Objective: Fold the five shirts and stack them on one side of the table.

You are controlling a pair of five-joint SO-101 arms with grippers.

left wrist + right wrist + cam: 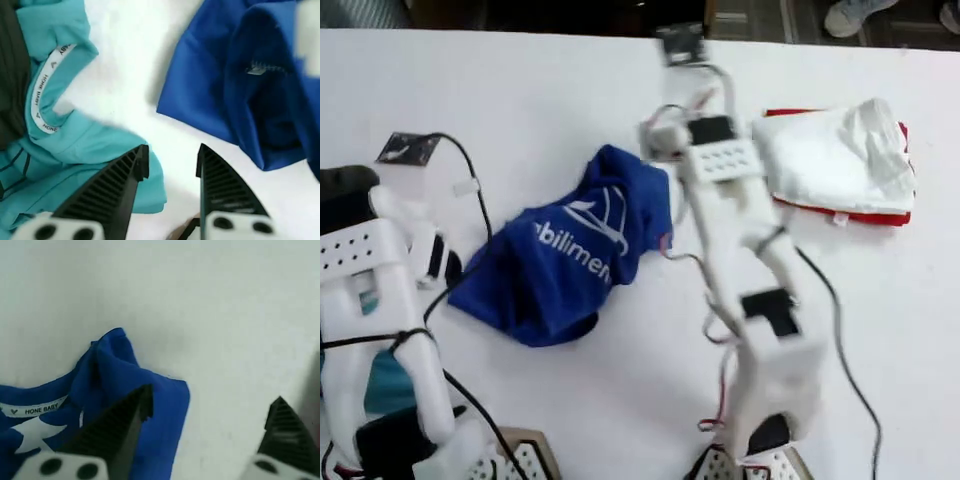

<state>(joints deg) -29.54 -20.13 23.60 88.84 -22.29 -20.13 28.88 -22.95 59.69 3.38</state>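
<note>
A crumpled blue shirt [570, 255] with white print lies mid-table. My right gripper [212, 407] is open wide at the shirt's far right corner [150, 385], one finger over the cloth and the other over bare table. The right arm [740, 230] stretches along the shirt's right side. My left gripper [172, 160] is open just above the table, between a teal shirt [60, 130] and the blue shirt [240, 85], with nothing between its fingers. A folded white shirt [835, 160] rests on a red one [860, 215] at the back right.
A dark shirt [342, 190] and the teal shirt [382, 385] lie at the left edge under the left arm [365, 280]. Cables [470, 170] trail over the table by both arms. The table's back left is bare white.
</note>
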